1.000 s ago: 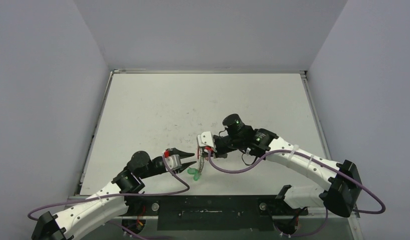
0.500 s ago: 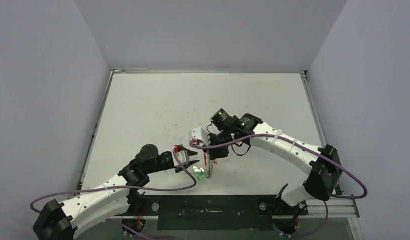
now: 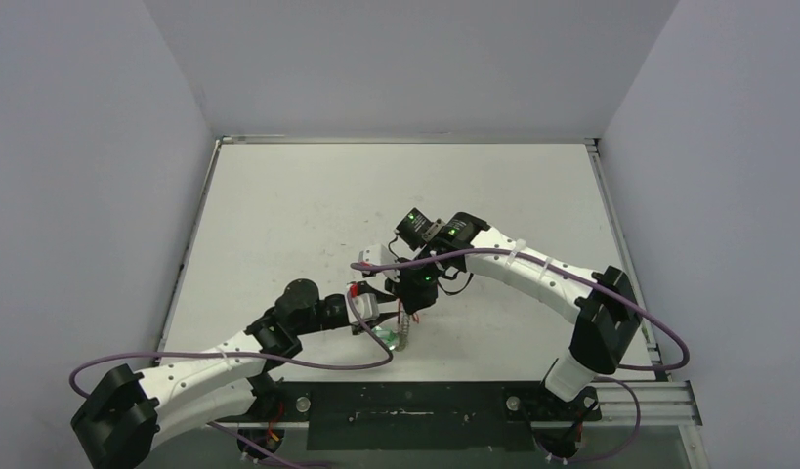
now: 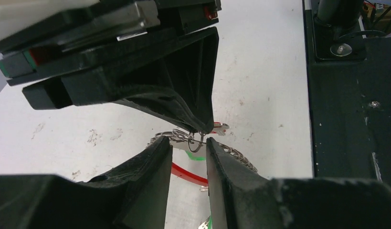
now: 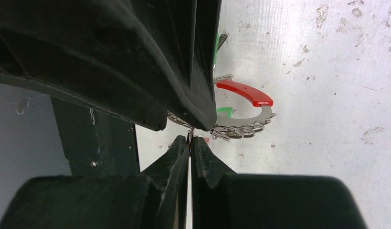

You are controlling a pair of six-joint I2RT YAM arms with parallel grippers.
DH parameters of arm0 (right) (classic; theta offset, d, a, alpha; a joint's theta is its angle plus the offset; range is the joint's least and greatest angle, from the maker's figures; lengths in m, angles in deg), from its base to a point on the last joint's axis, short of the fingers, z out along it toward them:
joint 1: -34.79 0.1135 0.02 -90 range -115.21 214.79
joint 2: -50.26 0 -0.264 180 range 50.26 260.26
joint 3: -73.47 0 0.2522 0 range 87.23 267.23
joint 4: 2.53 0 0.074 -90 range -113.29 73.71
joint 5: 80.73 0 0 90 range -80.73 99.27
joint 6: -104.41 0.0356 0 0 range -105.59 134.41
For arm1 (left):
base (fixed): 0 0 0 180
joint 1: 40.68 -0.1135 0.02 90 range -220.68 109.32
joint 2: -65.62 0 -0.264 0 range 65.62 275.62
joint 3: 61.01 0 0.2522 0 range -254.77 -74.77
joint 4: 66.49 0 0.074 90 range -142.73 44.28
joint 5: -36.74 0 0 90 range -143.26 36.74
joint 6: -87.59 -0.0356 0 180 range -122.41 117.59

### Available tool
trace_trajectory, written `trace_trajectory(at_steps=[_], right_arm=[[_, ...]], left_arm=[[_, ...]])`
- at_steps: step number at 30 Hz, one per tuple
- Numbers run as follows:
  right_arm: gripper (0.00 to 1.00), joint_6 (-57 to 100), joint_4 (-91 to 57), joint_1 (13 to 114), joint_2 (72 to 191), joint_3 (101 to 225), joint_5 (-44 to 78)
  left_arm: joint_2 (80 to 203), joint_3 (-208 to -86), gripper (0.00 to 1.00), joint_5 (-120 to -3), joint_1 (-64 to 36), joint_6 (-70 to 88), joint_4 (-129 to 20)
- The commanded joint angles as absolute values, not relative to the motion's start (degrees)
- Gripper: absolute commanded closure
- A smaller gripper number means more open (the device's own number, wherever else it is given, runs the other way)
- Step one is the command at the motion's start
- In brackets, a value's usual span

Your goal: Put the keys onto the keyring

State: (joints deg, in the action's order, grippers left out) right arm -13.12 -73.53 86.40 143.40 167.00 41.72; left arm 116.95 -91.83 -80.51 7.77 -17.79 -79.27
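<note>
The right gripper (image 5: 190, 140) is clenching the keyring (image 5: 243, 93) by its silvery fringe while the left gripper (image 4: 188, 145) is hovering just beside it, jaws parted.

From above, my left claw (image 3: 380, 322) and right claw (image 3: 406, 315) meet over the ring (image 3: 405, 334) and cover most of it. The keys (image 3: 384, 338) show only as a green speck, too small to count. At my left wrist, the right claw blocks the ring's far side, my left fingers (image 4: 150, 176) cover part of its red arc (image 4: 188, 172), and a green tag (image 4: 206, 223) is cut off at the bottom edge. At my right wrist, the left claw hides the ring's left half. The wire (image 5: 190, 135) nipped between my right fingertips (image 5: 176, 155) is too fine to place as ring or key.
</note>
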Motion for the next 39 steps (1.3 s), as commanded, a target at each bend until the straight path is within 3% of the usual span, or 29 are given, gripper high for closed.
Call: trace_trajectory(at_steps=[1,12,18,27,32,37,39], right_arm=[[1.00,-12.2,-73.9,86.9,142.9,169.7,43.2],[1.00,-11.9,-73.3,87.1,142.9,170.0,43.5],[1.00,-12.0,-73.5,87.3,142.9,170.1,43.5],[1.00,-12.0,-73.4,87.6,142.6,170.0,43.7],[1.00,-11.8,-73.4,87.6,142.8,169.9,43.4],[1.00,-10.3,-70.8,87.3,142.2,169.0,41.8],[0.91,-9.5,-69.0,87.1,141.4,168.0,41.7]], left_arm=[[117.7,-93.2,0.71,-80.6,8.2,-17.5,-84.5],[120.5,-93.0,0.77,-81.8,8.4,-18.9,-84.0],[121.7,-93.4,0.85,-82.2,8.5,-19.3,-84.3],[122.6,-93.4,0.86,-82.0,8.9,-19.4,-85.2],[123.0,-93.6,1.00,-82.1,9.1,-19.4,-85.3],[122.3,-92.9,1.00,-81.7,9.1,-18.7,-85.6],[121.5,-92.0,1.00,-81.0,9.1,-17.9,-86.7]])
